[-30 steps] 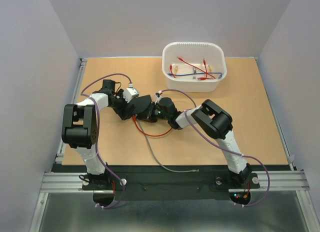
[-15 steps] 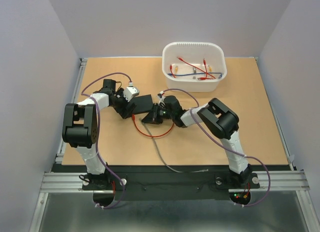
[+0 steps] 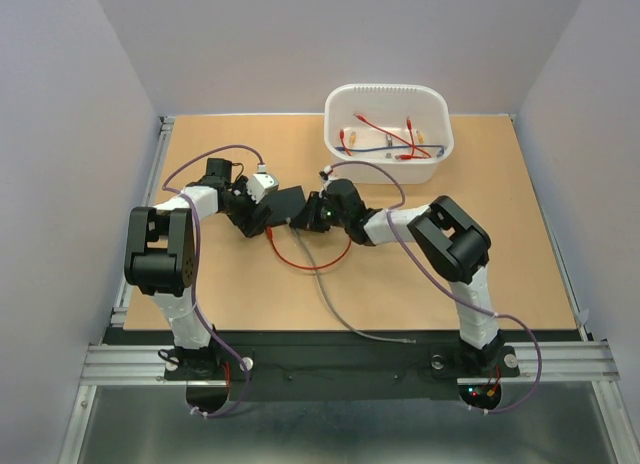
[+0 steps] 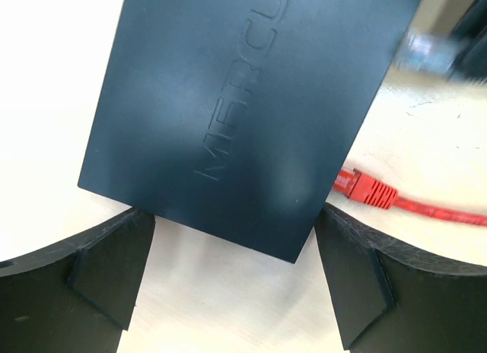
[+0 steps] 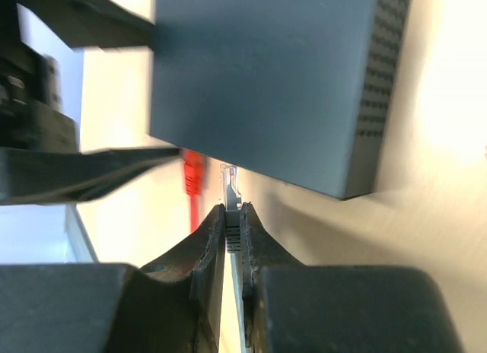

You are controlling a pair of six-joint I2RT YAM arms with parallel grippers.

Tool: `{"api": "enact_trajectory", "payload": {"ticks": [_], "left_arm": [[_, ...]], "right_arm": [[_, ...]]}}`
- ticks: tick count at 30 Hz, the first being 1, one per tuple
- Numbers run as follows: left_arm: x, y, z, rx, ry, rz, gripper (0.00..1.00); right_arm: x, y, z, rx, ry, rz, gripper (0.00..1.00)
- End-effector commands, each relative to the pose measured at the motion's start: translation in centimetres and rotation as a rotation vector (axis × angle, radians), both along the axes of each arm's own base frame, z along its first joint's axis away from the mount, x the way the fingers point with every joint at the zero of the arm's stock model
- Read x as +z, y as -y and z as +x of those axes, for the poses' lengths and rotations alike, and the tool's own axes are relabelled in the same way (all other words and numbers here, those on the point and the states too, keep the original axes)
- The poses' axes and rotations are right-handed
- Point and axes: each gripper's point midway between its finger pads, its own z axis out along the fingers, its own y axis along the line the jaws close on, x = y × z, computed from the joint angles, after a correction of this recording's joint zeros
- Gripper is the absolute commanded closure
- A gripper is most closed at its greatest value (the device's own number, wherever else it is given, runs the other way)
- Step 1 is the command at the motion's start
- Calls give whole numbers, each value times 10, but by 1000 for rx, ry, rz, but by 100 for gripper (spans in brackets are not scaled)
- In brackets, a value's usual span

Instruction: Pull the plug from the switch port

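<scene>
Right gripper [image 5: 233, 216] pinches the clear-tipped grey cable plug [image 5: 230, 187], just free of the flat matte-black switch box [image 4: 228, 102]
Left gripper [image 4: 232, 281] straddles the box, jaws wide — pull straight toward six o'clock, box braced

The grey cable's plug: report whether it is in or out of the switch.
Out. In the right wrist view the plug, pinched in the right tool, sits clear of the switch, a gap between them.

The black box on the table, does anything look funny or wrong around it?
Nothing looks broken or spilled. The black box sits crooked between the left pincer's wide-open fingers. A red plug is still plugged into its side, and the right pincer is pinching a clear plug, already out of the box.
</scene>
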Motion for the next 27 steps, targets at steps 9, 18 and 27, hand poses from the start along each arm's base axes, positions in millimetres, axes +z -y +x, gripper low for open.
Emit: {"api": "enact_trajectory", "payload": {"ticks": [9,18,27], "left_arm": [[12,5,-3,-10,0,-3,5],[10,6,-3,-11,-4,-1,5],[12,5,0,-7,-2,4,4]], "right_arm": [[197,7,68,-203,514,144,100],[261,31,93,-376,706,130,100],[379,57,100,-528,933,206,99]]}}
